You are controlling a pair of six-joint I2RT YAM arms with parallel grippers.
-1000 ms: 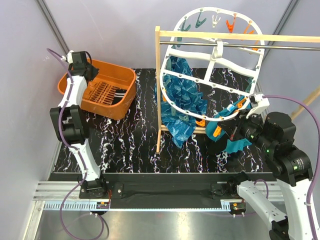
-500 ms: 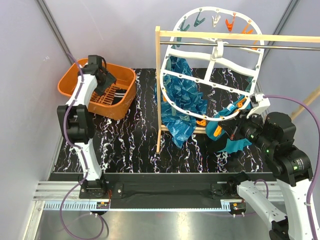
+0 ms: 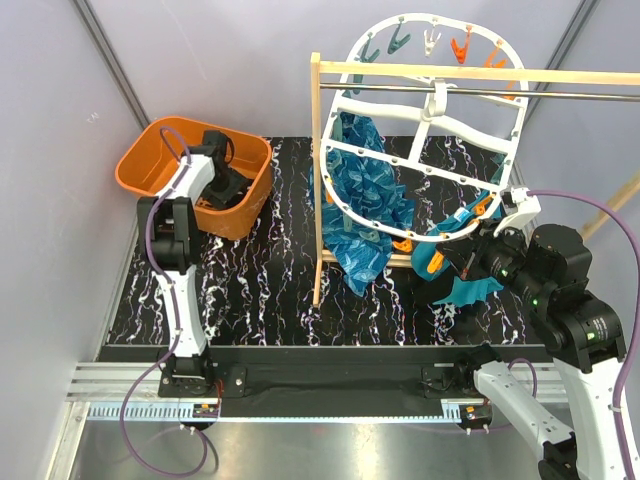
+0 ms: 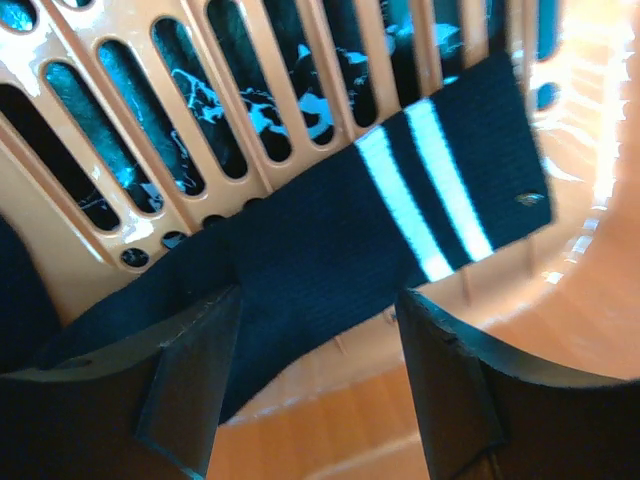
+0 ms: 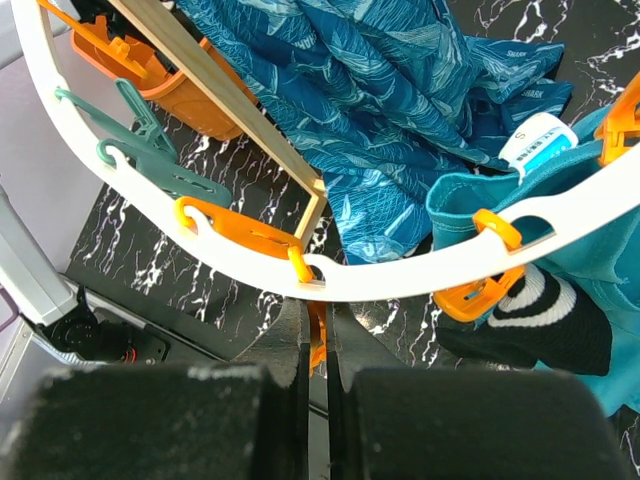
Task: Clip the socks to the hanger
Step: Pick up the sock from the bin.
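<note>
A black sock with two white stripes (image 4: 330, 240) lies on the slatted floor of the orange basket (image 3: 150, 165). My left gripper (image 4: 320, 310) hangs open down inside the basket (image 3: 232, 190), with the sock between its fingers. The white oval hanger (image 3: 430, 110) hangs from the rack rod. My right gripper (image 5: 316, 325) is shut on an orange clip (image 5: 299, 266) under the hanger's lower rim (image 5: 400, 280). A second black striped sock (image 5: 545, 320) hangs from a neighbouring orange clip (image 5: 480, 290).
A blue patterned cloth (image 3: 365, 210) and a teal cloth (image 5: 520, 200) hang from the hanger's lower clips. The wooden rack (image 3: 316, 180) stands mid-table, its post just left of the hanger. Teal and orange clips (image 3: 400, 45) line the hanger's top.
My left arm has swung from the basket's left rim across and down into the basket, and its gripper has opened. The right arm has not moved.
</note>
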